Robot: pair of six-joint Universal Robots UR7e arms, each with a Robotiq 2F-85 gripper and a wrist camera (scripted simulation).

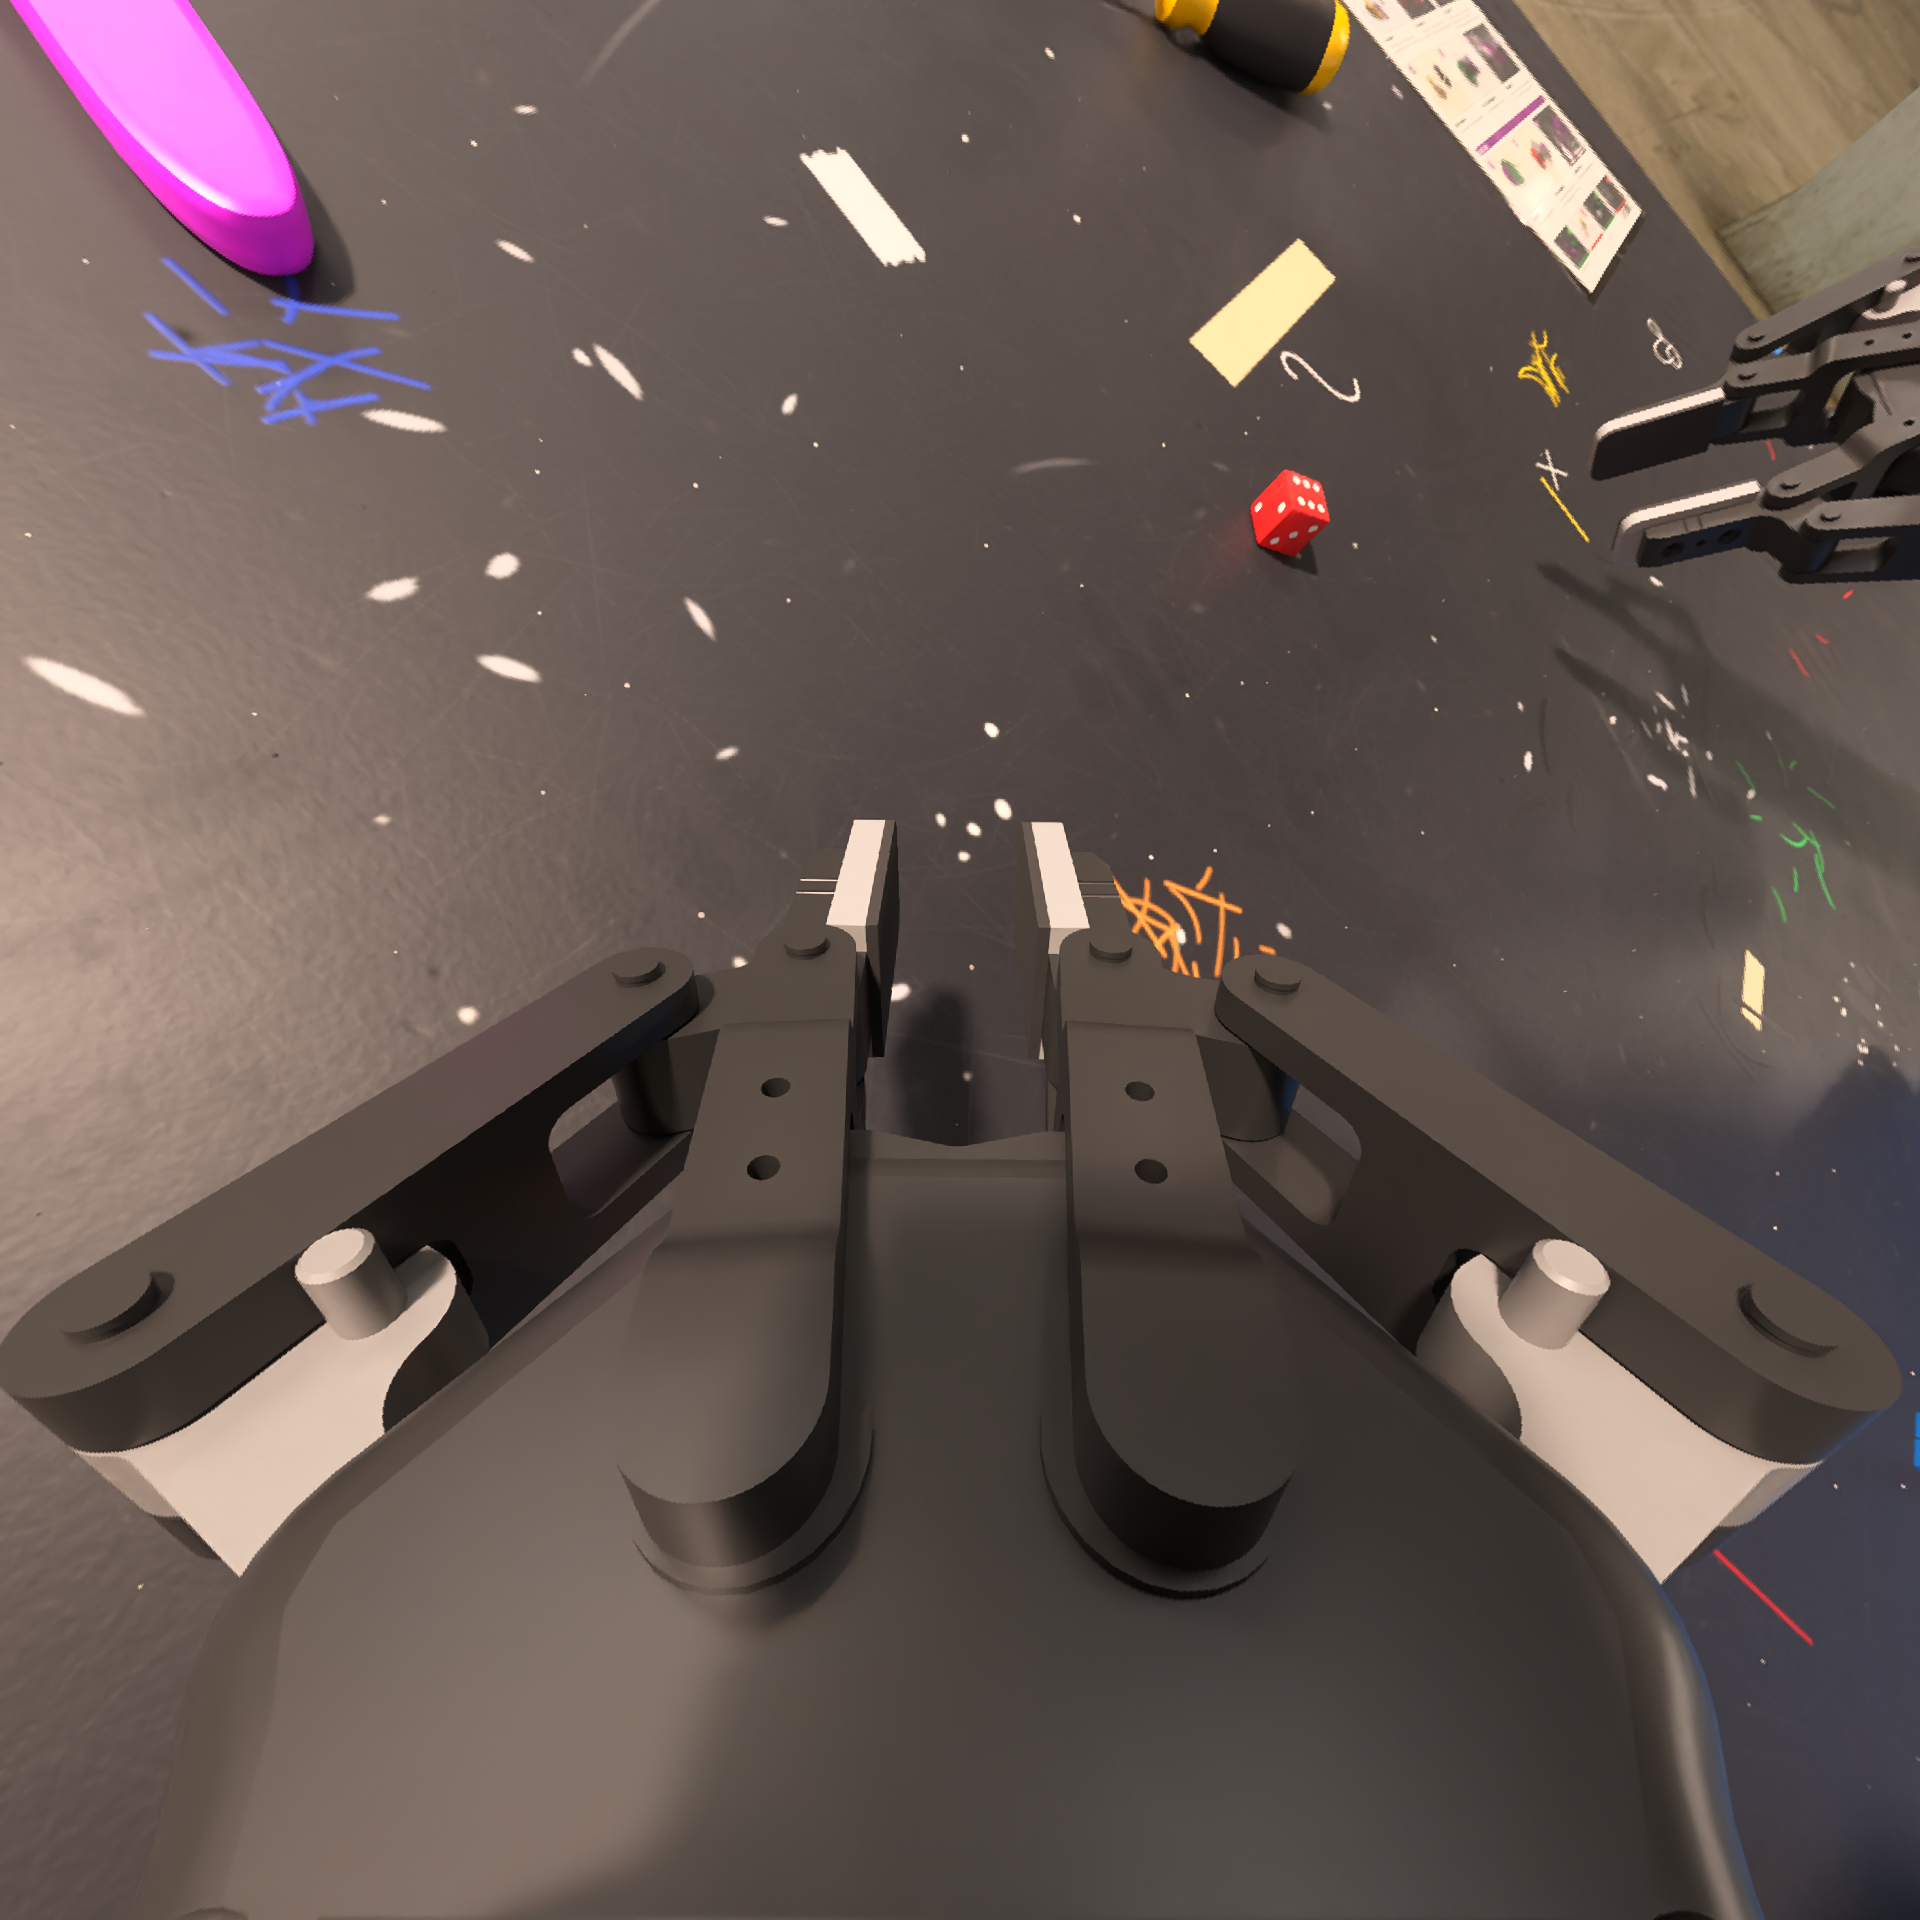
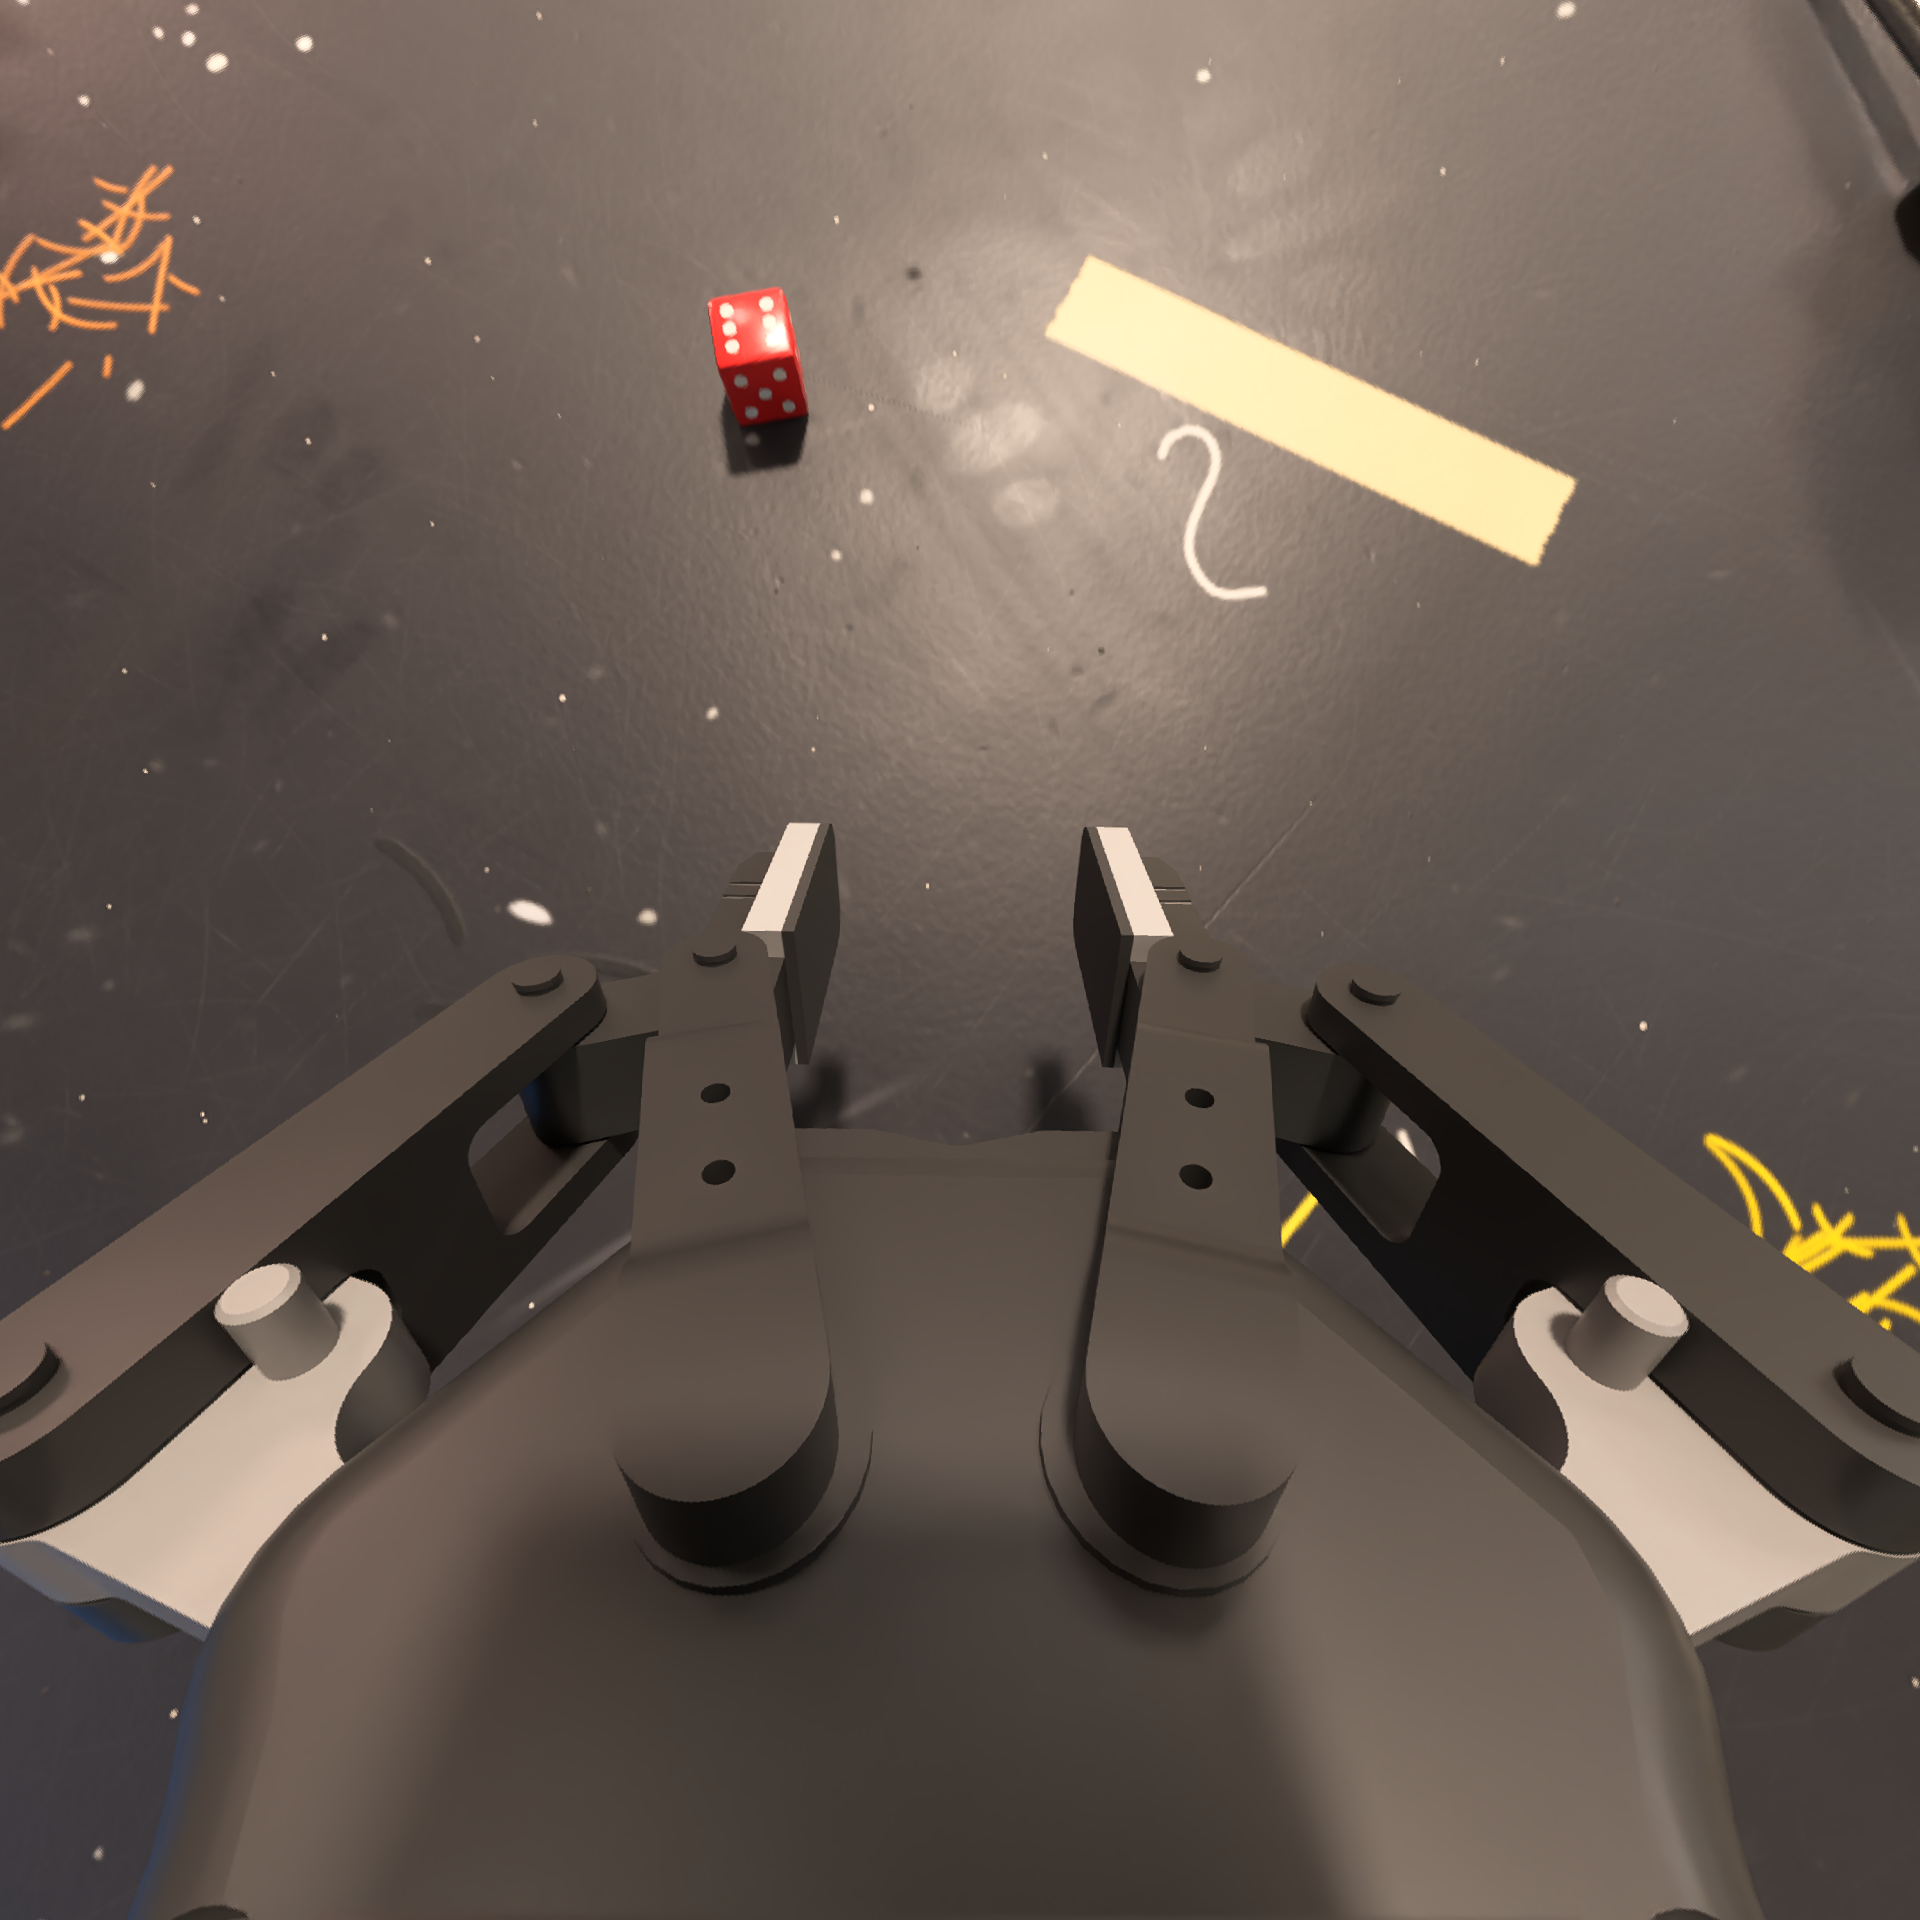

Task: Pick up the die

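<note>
The red die (image 1: 1289,512) with white dots sits alone on the dark, paint-flecked table (image 1: 727,499), touched by neither gripper. In the left wrist view it lies well ahead and to the right of the left gripper (image 1: 958,831), whose fingers stand apart with a narrow, empty gap between them, above an orange scribble (image 1: 1179,920). The right gripper (image 1: 1631,488) comes in from the right edge of that view, its fingers also parted and empty, pointing toward the die but well apart from it. In the right wrist view the die (image 2: 757,356) lies ahead and a little left of the right gripper (image 2: 956,831), whose fingers are spread moderately wide with nothing between them. A strip of pale yellow tape (image 2: 1309,410) lies to the right of the die, with a white curl mark (image 2: 1205,514) beside it. Farther off in the left wrist view are a long magenta object (image 1: 177,125), a strip of white tape (image 1: 862,208), a black and yellow handle (image 1: 1262,36) and a printed sheet (image 1: 1507,135) near the table's edge
</note>
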